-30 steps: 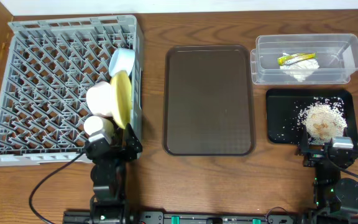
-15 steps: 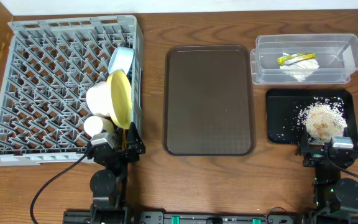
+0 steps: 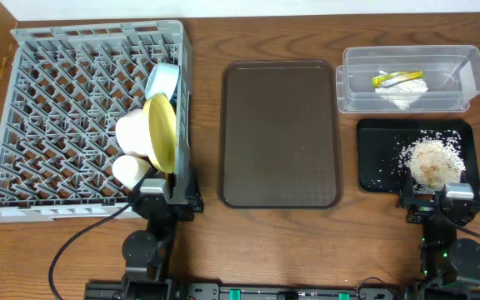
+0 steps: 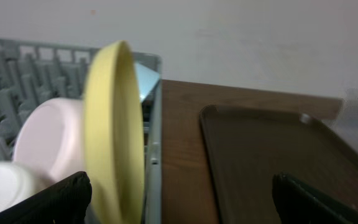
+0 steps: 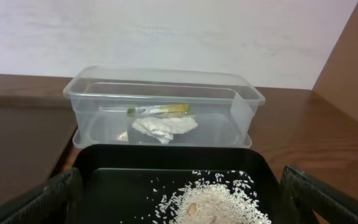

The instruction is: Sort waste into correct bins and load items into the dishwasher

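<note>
In the grey dish rack (image 3: 65, 117) a yellow plate (image 3: 161, 133) (image 4: 114, 124) stands on edge by the right wall. A blue bowl (image 3: 163, 81), a pinkish-white bowl (image 3: 130, 133) (image 4: 48, 143) and a white cup (image 3: 129, 169) sit beside it. My left gripper (image 3: 169, 197) (image 4: 182, 199) is open and empty at the rack's front right corner. The clear tub (image 3: 473, 79) (image 5: 166, 81) holds a napkin (image 3: 404, 93) (image 5: 163, 127) and a wrapper (image 3: 387, 79) (image 5: 160, 110). Food scraps (image 3: 432, 158) (image 5: 216, 202) lie on the black tray (image 3: 373, 158) (image 5: 117, 180). At the tray's front edge my right gripper (image 3: 437, 197) (image 5: 182, 199) is open and empty.
A dark brown serving tray (image 3: 280, 133) (image 4: 278, 155) lies bare between the rack and the two bins. A black cable (image 3: 73, 246) runs from the left arm across the table's front left. A wall rises behind the table.
My left gripper has drawn a little to the right along the rack's front corner, away from the cup and plate. The plate stands slightly less upright. The right arm has not moved.
</note>
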